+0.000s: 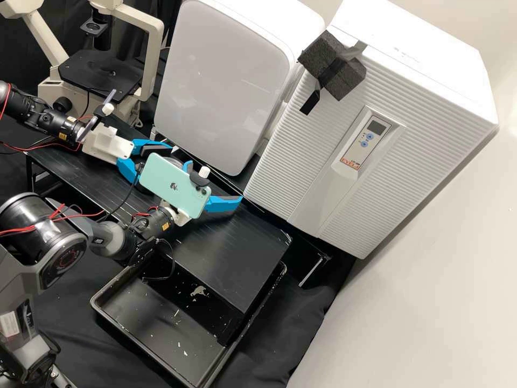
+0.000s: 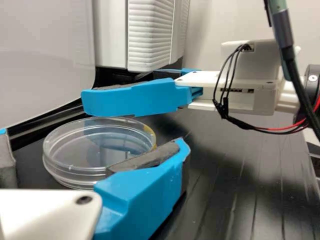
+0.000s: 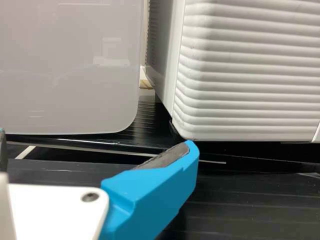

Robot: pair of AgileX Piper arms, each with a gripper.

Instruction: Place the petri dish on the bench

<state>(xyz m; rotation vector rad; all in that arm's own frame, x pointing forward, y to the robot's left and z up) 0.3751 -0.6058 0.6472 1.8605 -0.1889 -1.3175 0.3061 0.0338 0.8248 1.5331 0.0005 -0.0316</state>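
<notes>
Black table (image 1: 237, 248): petri dish (image 2: 100, 150), probably light, slippery; grip wall at three and nine o'clock. Left tool (image 2: 92, 140), right tool (image 3: 95, 138) spread.

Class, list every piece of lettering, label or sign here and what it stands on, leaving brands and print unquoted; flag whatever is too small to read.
Control panel: orange lettering, unquoted; smaller print illegible.
Phone: a fruit-shaped mark.
Yellow labels on both arms: too small to read.
White sticker on one arm: too small.
Grey arm section: white lettering, too small.
White cabinet's top: print too faint.
Petri dish: no legible marking.
</notes>
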